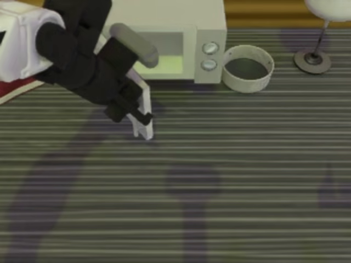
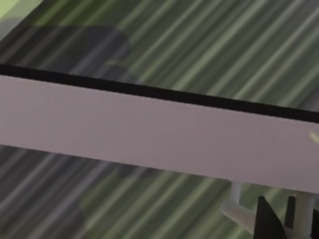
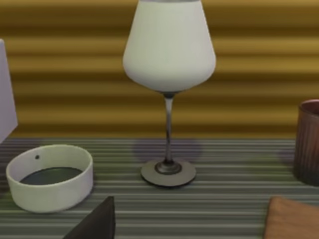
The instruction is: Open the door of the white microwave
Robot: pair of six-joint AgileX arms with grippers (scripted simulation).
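Note:
The white microwave point(image 1: 204, 24) stands at the back of the table, and its pale yellowish-green interior point(image 1: 167, 57) is exposed. The door point(image 1: 148, 129) is swung out toward the front and shows edge-on in the top view. My left gripper point(image 1: 143, 116) is shut on the door's thin handle at the free edge. In the left wrist view the door point(image 2: 149, 129) is a wide pale band across the frame. There my left gripper point(image 2: 279, 224) holds the pale handle point(image 2: 239, 213). My right arm is out of the top view, and only one dark part of its gripper point(image 3: 97, 224) shows low in its wrist view.
A white ring-shaped bowl point(image 1: 248, 68) sits right of the microwave, beside the two knobs point(image 1: 209, 56). A wine glass point(image 1: 313, 59) stands at the back right. My white-and-black left arm, over a red thing, fills the back left. A brown cup point(image 3: 308, 142) and an orange-brown object point(image 3: 294, 219) appear in the right wrist view.

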